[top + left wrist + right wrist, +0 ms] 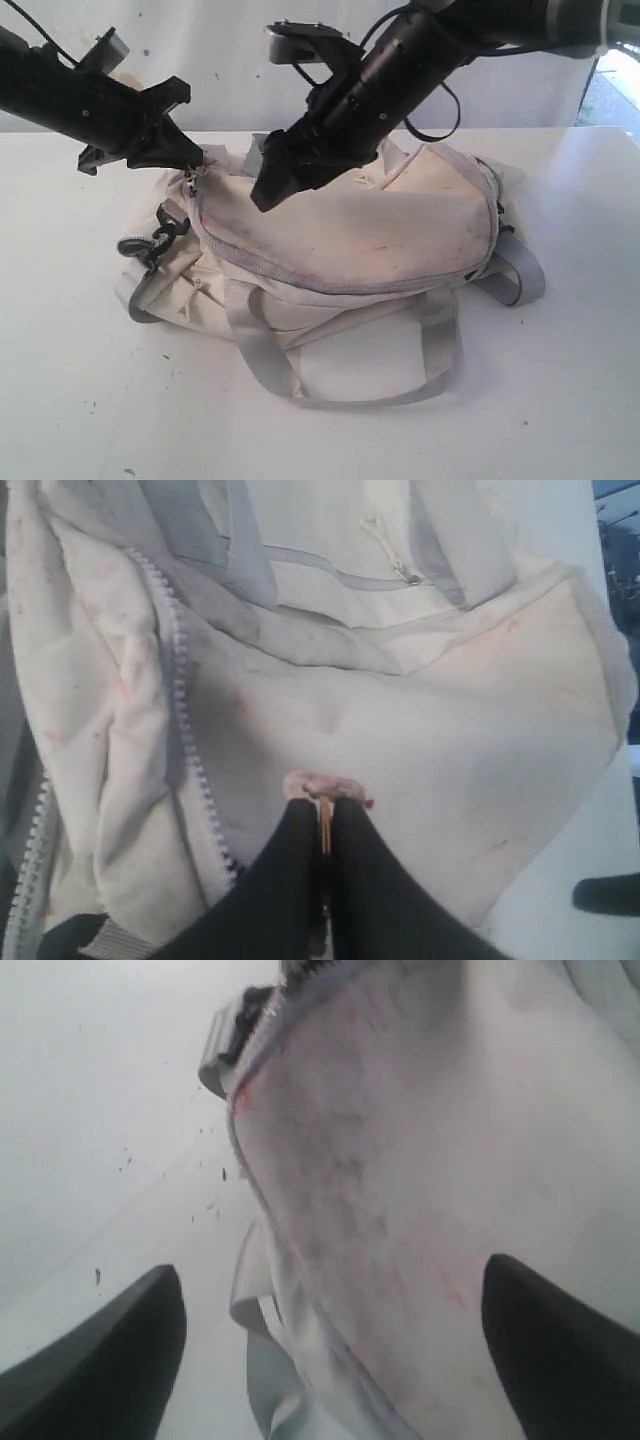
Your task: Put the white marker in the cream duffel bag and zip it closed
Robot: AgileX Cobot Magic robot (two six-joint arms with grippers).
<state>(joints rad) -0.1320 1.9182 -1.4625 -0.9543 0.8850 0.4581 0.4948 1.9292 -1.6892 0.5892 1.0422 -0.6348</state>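
The left end effector (325, 808) is closed on the zipper pull (326, 825). The cream duffel bag (380, 240) lies under the wide-open, empty right end effector (272, 185).

The right gripper (330, 1270) held its two dark fingers (100, 1360) spread wide apart, gripping nothing. Taking its forward reach as twelve o'clock, the grubby cream duffel bag (420, 1140) filled the space from twelve to four. The bag's black clip (245, 1015) sat near eleven, a grey strap (262, 1360) hung near six, and the white table (90, 1110), flecked with dark specks, spread from eight to eleven.
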